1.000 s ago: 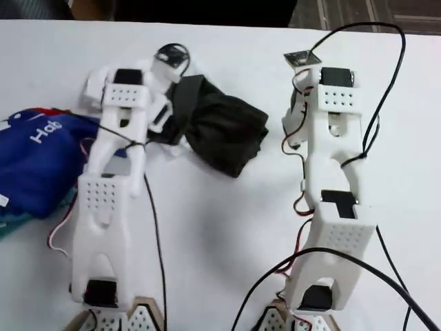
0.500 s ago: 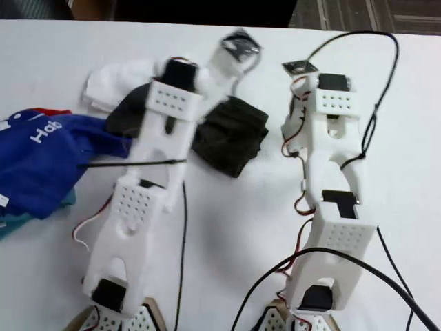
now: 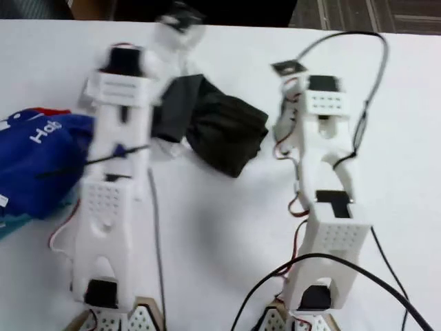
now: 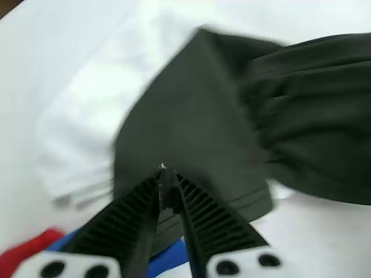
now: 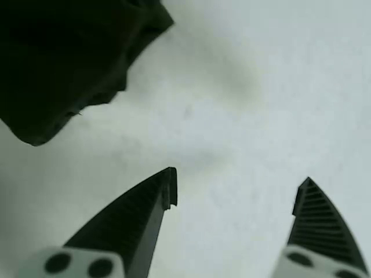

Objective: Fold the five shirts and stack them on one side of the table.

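The closed left gripper is empty, above the black shirt [image 3: 227, 131]; the shirt lies crumpled toward 12 o'clock on the table [image 3: 220, 227], between the 2 arms. The right gripper [image 5: 237, 185] hangs spread wide over bare tabletop. The blue shirt [image 3: 34, 158] is heaped at 9 o'clock.

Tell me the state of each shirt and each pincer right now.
Black shirt: crumpled, unfolded.
Blue shirt: bunched, unfolded.
White shirt: rumpled, partly under the black shirt.
Left pincer: shut and empty, over the black shirt.
Right pincer: open over bare table.
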You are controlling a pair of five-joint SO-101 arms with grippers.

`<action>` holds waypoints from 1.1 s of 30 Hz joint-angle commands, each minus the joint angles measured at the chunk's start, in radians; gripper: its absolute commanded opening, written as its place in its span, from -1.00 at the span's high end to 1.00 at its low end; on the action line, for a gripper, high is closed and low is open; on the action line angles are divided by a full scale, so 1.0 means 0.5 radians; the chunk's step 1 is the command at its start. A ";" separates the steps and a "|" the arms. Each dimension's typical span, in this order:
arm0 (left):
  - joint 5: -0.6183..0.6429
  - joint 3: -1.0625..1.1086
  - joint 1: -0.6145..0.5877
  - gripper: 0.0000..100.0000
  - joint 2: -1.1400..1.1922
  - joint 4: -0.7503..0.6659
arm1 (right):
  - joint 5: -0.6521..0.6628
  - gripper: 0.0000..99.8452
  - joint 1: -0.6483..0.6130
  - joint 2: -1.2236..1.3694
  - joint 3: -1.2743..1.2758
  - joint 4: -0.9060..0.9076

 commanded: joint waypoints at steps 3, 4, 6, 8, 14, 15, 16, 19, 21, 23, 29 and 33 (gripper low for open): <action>0.018 -0.035 -0.491 0.66 -0.141 0.034 | -0.120 0.09 -0.367 -0.014 -0.015 -0.222; 0.018 -0.035 -0.565 0.60 -0.141 0.034 | -0.144 0.01 -0.419 -0.014 -0.015 -0.284; 0.018 -0.035 -0.681 0.50 -0.141 0.037 | -0.153 -0.11 -0.508 -0.014 -0.012 -0.413; 0.018 -0.035 -0.770 0.44 -0.141 0.037 | -0.157 -0.17 -0.569 0.011 -0.012 -0.517; 0.018 -0.035 -0.921 0.43 -0.144 0.040 | -0.153 -0.17 -0.591 0.330 -0.025 -0.723; 0.018 -0.035 -0.933 0.43 -0.144 0.040 | -0.153 -0.17 -0.588 0.400 -0.052 -0.732; 0.018 -0.035 -0.942 0.43 -0.144 0.040 | -0.150 -0.17 -0.588 0.480 -0.086 -0.732; 0.018 -0.035 -0.948 0.43 -0.147 0.040 | -0.150 -0.15 -0.582 0.677 -0.279 -0.612; 0.018 -0.035 -0.948 0.43 -0.153 0.040 | -0.150 0.00 -0.582 0.766 -0.482 -0.422; 0.018 -0.035 -0.945 0.43 -0.160 0.040 | -0.150 0.31 -0.578 0.845 -0.651 -0.272; 0.018 -0.035 -0.945 0.43 -0.144 0.040 | -0.166 0.87 -0.431 1.017 -1.016 -0.069; 0.018 -0.035 -0.936 0.43 -0.144 0.040 | -0.160 0.95 -0.299 1.020 -1.154 0.041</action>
